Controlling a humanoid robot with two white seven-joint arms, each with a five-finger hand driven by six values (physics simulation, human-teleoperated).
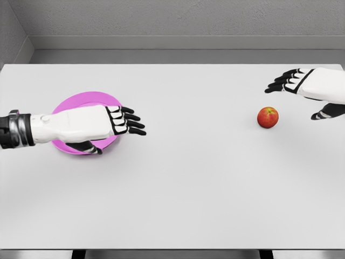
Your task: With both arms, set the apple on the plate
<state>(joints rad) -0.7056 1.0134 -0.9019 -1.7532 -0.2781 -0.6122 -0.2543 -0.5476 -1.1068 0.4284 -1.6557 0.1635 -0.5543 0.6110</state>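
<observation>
Red apple point(268, 117) (near table's point(188, 205) right edge) lies free.

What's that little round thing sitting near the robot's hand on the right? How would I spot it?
Look at the white table and follow it to its right side, just ahead of the open right hand. There sits a small red apple, untouched by the fingers. It is the only round red thing; the other coloured item, a flat pink plate, lies far left under the left hand.

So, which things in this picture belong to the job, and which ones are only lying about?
Belong to the job:
apple
pink plate
left hand, open, over the plate
right hand, open, near the apple

Only there:
white table
</observation>
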